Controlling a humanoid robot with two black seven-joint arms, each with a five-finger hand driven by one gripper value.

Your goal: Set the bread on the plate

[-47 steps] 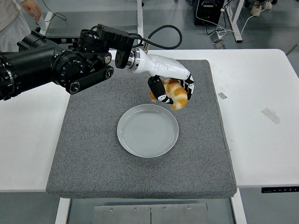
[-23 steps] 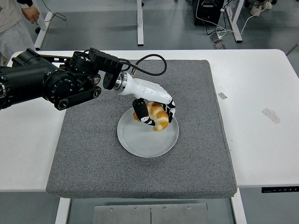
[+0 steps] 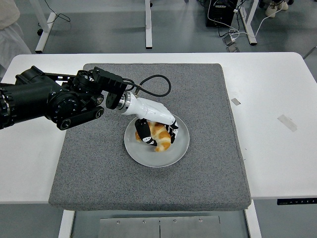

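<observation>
Near edge first: white bench (image 3: 277, 163) with a grey felt-like square mat (image 3: 99, 168) on it, front of the mat bare. Mid-mat sits the pale grey round ceramic plate (image 3: 171, 153), and the left robot hand (image 3: 154, 133) is now down over it, fingers (image 3: 143, 134) clamped around the golden-brown glazed bread roll (image 3: 159, 136). Change vs a second ago: the roll was held up beyond the plate's far rim, half a second ago it was over the far part of the plate, now it's lower and closer to the centre, looks like it's touching or just about touching the plate surface — can't tell contact for sure, fingers hide the underside. So transport looks essentially done; what's left, as I read it, is letting go and lifting clear without dragging the roll off. Risk: the roll is rounded, could roll or stick to a finger on release. Black left arm (image 3: 44, 101) has swung down and back with it, cable loop (image 3: 153, 82) trailing above the wrist. Right arm not in view. On the bench's right side, two small bits of tape (image 3: 287, 122), well apart from the mat. Beyond the bench: grey floor, white desk legs (image 3: 147, 25), a black box with cabling (image 3: 220, 12), a person's pale sleeve (image 3: 7, 20) at top left.
</observation>
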